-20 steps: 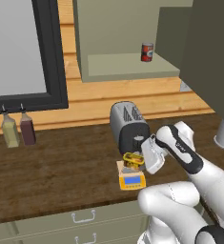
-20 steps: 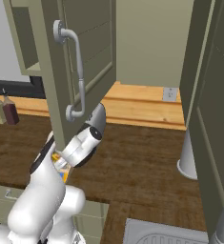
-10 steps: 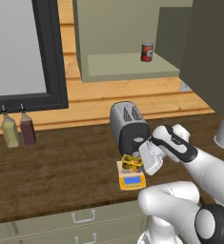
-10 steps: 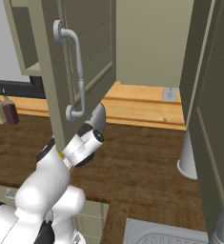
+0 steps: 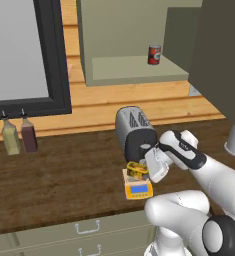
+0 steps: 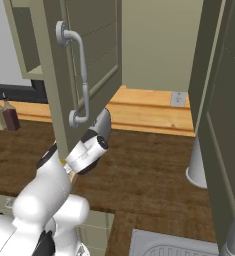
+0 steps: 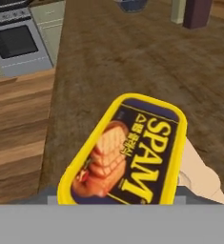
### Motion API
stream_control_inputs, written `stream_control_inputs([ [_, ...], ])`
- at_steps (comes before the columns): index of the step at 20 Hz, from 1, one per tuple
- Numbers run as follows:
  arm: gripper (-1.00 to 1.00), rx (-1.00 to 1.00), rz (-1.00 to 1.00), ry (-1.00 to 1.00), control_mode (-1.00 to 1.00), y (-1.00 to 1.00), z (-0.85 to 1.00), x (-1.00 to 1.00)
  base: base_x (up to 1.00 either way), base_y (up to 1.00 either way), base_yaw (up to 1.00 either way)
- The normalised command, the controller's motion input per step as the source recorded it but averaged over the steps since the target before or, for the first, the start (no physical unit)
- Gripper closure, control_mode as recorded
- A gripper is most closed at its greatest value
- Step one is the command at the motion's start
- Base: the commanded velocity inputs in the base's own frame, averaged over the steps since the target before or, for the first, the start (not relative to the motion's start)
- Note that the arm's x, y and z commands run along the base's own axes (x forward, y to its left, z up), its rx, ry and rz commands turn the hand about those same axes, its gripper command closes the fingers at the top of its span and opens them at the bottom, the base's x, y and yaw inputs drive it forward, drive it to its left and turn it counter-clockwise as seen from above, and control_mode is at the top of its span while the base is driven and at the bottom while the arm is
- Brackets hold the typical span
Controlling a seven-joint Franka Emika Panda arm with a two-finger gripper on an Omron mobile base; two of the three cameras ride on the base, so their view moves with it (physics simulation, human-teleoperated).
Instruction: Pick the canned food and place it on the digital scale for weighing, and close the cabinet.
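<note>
I am seeing the tin (image 7: 132,152) held tilted between my fingers just over the scale (image 5: 137,187) beside the toaster (image 5: 134,131) on the worktop (image 5: 59,175), long axis running away from my end effector (image 5: 145,170) to the right of it, while the cabinet door (image 6: 89,65) is standing open.

Glossy yellow tin of canned food (image 7: 127,152) with printed dark label, just over the matt tan platform of the digital scale (image 5: 137,189); dark wood-grain worktop (image 5: 59,180), matt olive cabinet (image 6: 96,55) with smooth grey metal handle (image 6: 81,82), brushed-metal toaster (image 5: 134,131).
</note>
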Motion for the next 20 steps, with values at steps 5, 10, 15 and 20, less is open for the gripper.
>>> stream_control_inputs([
  [5, -1.0, 0.0, 0.0, -0.07, -1.0, 0.01, 0.0, 0.02, 0.0, 0.0, 0.0],
  [10, -1.0, 0.02, 0.0, -0.11, -1.0, 0.0, 0.0, 0.0, 0.0, 0.0, 0.0],
  [15, -1.0, 0.02, 0.0, -0.09, -1.0, 0.0, 0.0, 0.0, 0.0, 0.0, 0.0],
  [20, -1.0, 0.11, 0.0, -0.18, -1.0, 0.0, 0.1, -0.08, 0.0, 0.0, 0.0],
])
